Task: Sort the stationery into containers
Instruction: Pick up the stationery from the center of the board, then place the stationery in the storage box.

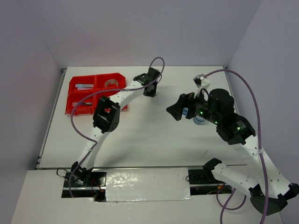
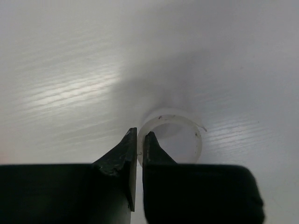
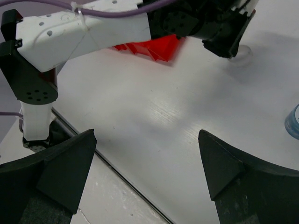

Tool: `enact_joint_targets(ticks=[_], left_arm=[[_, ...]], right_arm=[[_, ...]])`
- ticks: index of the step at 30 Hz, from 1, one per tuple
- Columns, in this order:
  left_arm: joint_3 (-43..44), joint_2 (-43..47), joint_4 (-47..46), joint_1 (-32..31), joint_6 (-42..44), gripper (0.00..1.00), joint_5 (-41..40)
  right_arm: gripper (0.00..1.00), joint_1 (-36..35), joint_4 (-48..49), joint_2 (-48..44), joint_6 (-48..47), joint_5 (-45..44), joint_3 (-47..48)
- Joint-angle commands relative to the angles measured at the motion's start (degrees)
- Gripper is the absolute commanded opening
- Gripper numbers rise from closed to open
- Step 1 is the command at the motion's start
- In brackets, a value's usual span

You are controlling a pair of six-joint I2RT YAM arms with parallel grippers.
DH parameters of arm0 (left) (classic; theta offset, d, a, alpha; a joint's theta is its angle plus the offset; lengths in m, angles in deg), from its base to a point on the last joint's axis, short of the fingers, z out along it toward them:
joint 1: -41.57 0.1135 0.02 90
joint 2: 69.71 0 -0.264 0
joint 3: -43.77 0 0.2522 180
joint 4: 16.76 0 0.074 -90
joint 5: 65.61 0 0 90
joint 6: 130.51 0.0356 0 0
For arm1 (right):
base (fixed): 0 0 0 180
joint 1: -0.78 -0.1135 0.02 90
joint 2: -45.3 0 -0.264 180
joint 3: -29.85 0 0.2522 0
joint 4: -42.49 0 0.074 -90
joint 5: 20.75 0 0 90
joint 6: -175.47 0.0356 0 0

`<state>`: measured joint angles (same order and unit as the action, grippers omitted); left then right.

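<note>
- Clear tape ring: short see-through plastic hoop, smooth, whitish rim. Lies flat on surface, hole up, axis vertical, so no long axis along the surface.
- Sits far-centre, right of bin, not touching it.
- L jaws: almost closed, pinching the ring's near wall, one tip inside the hoop, one outside. Tips black, wedge-shaped.
- R jaws: spread wide, nothing between them, over bare surface.
- Tub: round, blue-white, upright, just beside R jaws on the right half.
- Bin: bright red glossy plastic, 4 rect. compartments. Far-left one holds pale stick, long axis left-right. Far-right one holds greyish tape ring, lying flat.
- Surface: white, matte, faint wood-grain lines.
</note>
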<state>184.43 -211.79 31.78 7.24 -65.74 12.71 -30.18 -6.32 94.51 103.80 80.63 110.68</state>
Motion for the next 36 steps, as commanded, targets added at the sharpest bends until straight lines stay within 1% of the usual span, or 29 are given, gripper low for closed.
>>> enact_joint_targets(ticks=[1, 2, 5, 8, 11, 15, 20, 31, 33, 36], left_arm=[[4.7, 10.0, 1.9, 6.5, -4.4, 0.00, -2.6], [4.5, 11.4, 2.1, 8.1, -5.0, 0.00, -2.5], [3.4, 15.5, 2.6, 16.5, -5.8, 0.00, -1.3], [3.3, 16.4, 4.3, 21.7, -3.9, 0.00, -1.3], [3.3, 15.5, 5.8, 25.1, -2.0, 0.00, -1.1], [2.5, 14.6, 6.1, 26.8, -0.4, 0.00, -1.4], [0.5, 13.8, 5.0, 28.1, -1.2, 0.00, -1.2], [-4.5, 12.4, 3.7, 28.4, -2.0, 0.00, -2.0], [-5.2, 11.9, 3.4, 28.4, -2.2, 0.01, -1.7], [-5.4, 11.0, 3.5, 28.4, -2.6, 0.06, -0.8]], right_arm=[[0.97, 0.4, 3.1, -0.1, -0.2, 0.7, -0.1], [0.97, 0.3, 3.4, -0.1, -0.1, 0.8, -0.4], [0.97, 0.4, 4.0, -0.1, 0.1, 1.1, -1.1], [0.97, 0.4, 4.7, 0.2, 0.5, 1.7, -1.7], [0.97, 0.4, 5.0, 0.7, 0.7, 2.3, -1.5], [0.97, 0.5, 4.7, 1.8, 0.1, 2.9, -0.5], [0.97, 0.5, 4.3, 3.1, -0.2, 3.5, 0.8], [0.97, 0.6, 3.8, 3.3, -0.4, 3.0, 0.8], [0.97, 0.6, 3.8, 3.3, -0.3, 2.9, 0.8], [0.97, 0.6, 4.0, 3.3, 0.0, 3.0, 0.6]])
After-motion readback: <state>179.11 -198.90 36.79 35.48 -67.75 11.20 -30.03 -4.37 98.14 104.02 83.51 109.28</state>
